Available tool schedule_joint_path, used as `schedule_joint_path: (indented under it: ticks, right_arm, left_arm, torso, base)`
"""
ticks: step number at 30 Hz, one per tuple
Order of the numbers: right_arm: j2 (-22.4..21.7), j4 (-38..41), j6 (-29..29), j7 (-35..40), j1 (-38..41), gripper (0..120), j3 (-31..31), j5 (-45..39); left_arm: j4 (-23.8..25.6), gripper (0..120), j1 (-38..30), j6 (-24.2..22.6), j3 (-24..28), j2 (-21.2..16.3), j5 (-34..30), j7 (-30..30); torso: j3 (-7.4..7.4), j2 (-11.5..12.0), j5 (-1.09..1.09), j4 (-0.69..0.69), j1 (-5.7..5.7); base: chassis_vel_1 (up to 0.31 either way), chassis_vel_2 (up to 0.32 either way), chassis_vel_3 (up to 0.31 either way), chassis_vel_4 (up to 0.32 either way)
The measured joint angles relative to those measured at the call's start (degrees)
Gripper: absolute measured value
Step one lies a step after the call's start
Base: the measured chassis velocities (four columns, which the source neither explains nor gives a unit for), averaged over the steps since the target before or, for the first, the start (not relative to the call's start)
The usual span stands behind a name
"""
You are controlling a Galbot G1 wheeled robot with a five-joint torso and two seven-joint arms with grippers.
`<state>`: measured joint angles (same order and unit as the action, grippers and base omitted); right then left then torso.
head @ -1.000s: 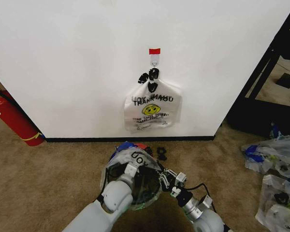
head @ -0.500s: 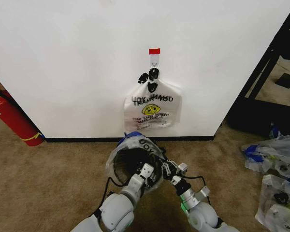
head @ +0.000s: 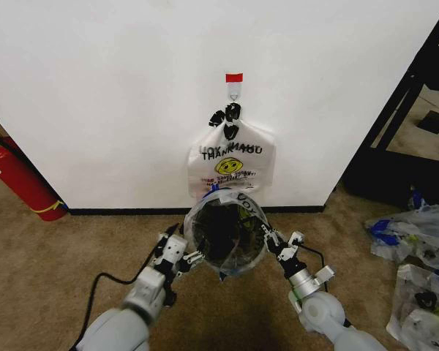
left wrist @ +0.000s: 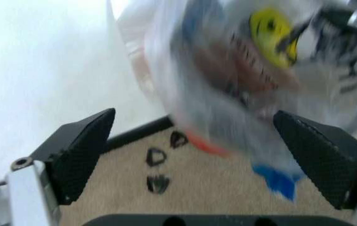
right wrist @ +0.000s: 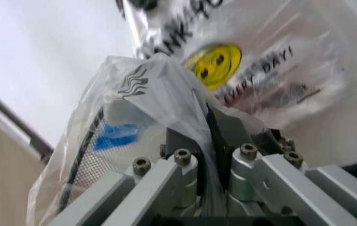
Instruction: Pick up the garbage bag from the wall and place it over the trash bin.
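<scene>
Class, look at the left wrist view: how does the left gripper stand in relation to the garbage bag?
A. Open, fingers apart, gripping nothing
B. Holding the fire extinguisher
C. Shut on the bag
A: the left gripper has its black fingers spread wide, the garbage bag beyond them.

Your arms: pale grey shells, silver wrists | black cable loops off each forearm | left gripper [left wrist: 204, 165]: black textured wedge pads [left wrist: 81, 153] | right gripper [right wrist: 210, 141]: silver links, hex screws

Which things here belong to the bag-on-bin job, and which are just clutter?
Job: garbage bag over the trash bin; right gripper shut on it; left gripper open beside it.
Lying about: THANK YOU bag on wall hook, fire extinguisher, loose bags on carpet.
</scene>
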<state>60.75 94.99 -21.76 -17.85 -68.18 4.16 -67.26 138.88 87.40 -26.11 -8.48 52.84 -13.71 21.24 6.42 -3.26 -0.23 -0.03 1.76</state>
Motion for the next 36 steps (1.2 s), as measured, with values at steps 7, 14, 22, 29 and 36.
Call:
schedule_joint_path:
  ticks: [7,14,22,29,36]
  right_arm:
    - [2.07,3.76,-2.83,8.60,-1.56,1,-1.01,-3.08]
    - [1.21,7.45,-2.79,9.31,-3.80,1,-0.34,-5.49]
    - [0.82,10.57,-1.97,10.32,-4.87,1,-0.61,-5.94]
    - [1.17,10.15,-1.73,10.02,-4.94,1,-1.61,-4.41]
    - [1.48,9.46,-1.70,9.94,-4.38,1,-1.83,-3.12]
  left_arm:
    - [-7.83,100,2.35,2.68,0.52,0.55,-5.63,-1.31]
    - [-9.35,100,0.91,4.85,3.95,3.75,-13.65,-9.96]
    - [-15.68,100,-3.24,7.37,3.73,5.83,-10.92,-10.94]
    - [-18.01,84,-3.72,9.17,3.30,6.73,-9.59,-10.85]
    - [-17.92,61,-4.21,8.89,4.01,7.92,-9.45,-10.63]
  torso:
    - [0.00,0.00,-0.01,-0.03,0.00]
    - [0.00,0.00,0.00,-0.03,0.00]
    - [0.01,0.00,0.00,-0.02,0.00]
    - [0.01,0.00,0.00,-0.02,0.00]
    - [0.01,0.00,0.00,-0.02,0.00]
  base:
    - [0.000,0.000,0.000,0.000]
    - [0.000,0.000,0.000,0.000]
    - [0.000,0.000,0.000,0.000]
    - [0.000,0.000,0.000,0.000]
    - [0.000,0.000,0.000,0.000]
